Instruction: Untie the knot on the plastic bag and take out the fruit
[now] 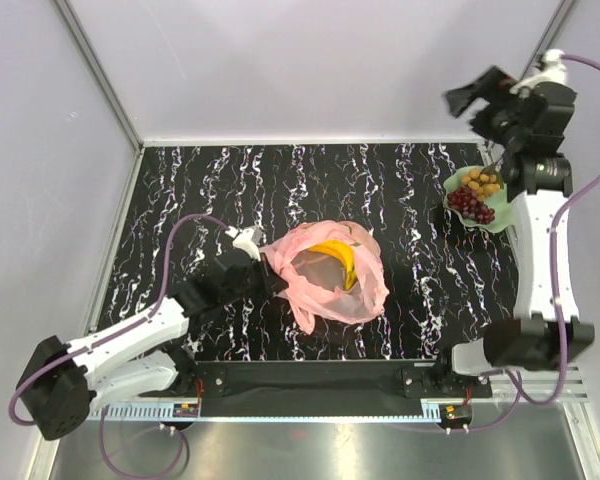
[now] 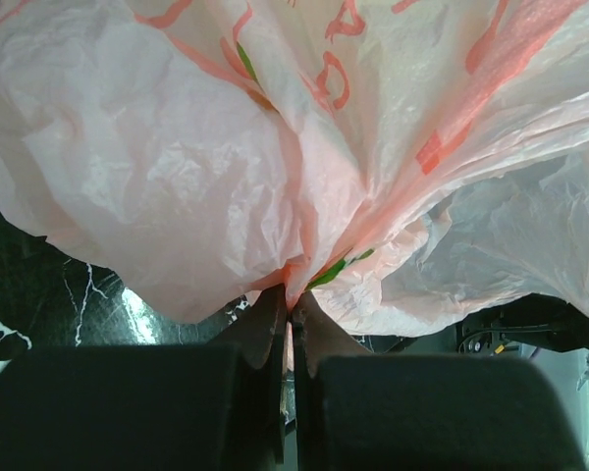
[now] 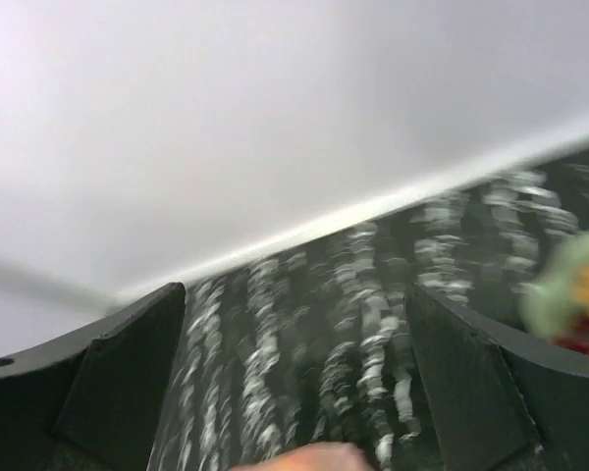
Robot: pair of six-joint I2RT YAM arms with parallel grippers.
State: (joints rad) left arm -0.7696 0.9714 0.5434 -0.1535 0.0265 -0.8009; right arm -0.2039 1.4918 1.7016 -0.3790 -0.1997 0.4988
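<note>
My left gripper is pressed together on a gathered fold of the plastic bag. In the left wrist view the thin pink film bunches into a tight pleat right between my fingertips and fans out above them, with orange print and a little green showing through. The bag lies near the middle of the table, a little towards my side. It is crumpled, and its mouth gapes upward. I hold it at its left edge. Yellow bananas lie inside, curved along the far right of the opening and seen through the mouth from above.

My right gripper is spread wide and holds nothing. It is raised high over the far right corner, well apart from the bag. Its wrist view is blurred, and between the two dark fingers I see the black marbled tabletop, the pale back wall and something pale pinkish at the bottom edge.

Below that arm, near the table's right edge, sits the wavy green plate. On it the dark red grape bunch lies on the near side. The cluster of small brown round fruits touches it on the far side. The plate's green rim shows as a smear at the right edge of the right wrist view.
</note>
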